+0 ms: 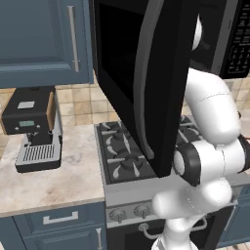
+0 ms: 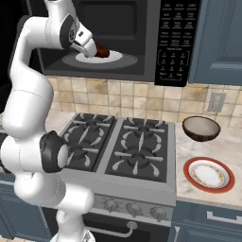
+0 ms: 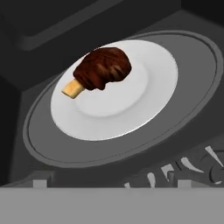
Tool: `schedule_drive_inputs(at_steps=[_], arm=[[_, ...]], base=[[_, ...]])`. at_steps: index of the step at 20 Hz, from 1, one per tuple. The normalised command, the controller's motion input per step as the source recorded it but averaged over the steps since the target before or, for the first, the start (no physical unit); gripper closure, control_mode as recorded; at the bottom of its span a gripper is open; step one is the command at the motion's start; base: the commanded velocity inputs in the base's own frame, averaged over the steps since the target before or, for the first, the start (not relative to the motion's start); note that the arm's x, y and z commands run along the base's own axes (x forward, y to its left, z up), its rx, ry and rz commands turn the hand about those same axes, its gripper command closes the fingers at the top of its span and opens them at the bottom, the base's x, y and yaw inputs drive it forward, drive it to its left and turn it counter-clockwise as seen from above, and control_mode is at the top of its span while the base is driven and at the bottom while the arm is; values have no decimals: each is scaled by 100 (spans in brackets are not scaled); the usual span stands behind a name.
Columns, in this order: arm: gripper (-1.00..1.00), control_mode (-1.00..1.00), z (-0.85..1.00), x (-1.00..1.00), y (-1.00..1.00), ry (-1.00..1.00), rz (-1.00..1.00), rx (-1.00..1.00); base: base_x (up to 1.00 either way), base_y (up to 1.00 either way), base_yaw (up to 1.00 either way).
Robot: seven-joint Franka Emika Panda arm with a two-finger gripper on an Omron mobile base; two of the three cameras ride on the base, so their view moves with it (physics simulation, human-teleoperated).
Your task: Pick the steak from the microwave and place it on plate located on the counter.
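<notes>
Reaching into the open microwave, the arm has its jaws at the near left edge of the turntable, still short of the steak. The steak lies on a small white dish that sits on the grey turntable inside the oven cavity. In the hand view the meat is up and to the left of centre, ahead of the jaws, with its long axis running from a pale bone stub at lower left to the rounded dark end at upper right. From these pictures, the coming move looks to turn on a short advance forward and a little left, with the jaws set across that axis.

Whether the jaws are parted or closed cannot be told: the fingertips are not clear in the hand view, and in the right base view they are too small and merge with the meat. They do not appear to hold anything.

The plate with the red-orange rim waits on the tabletop right of the stove, near a brown bowl. The swung-out door blocks the cavity in the left base view.
</notes>
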Motion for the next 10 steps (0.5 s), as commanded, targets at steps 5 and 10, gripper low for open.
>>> schedule_drive_inputs(at_steps=[5, 10], arm=[[-100, -100, -1, 33, 6, -7, 0, 0], [-100, -100, -3, 49, 8, 4, 0, 0]], base=[[0, 0, 0], [0, 0, 0]])
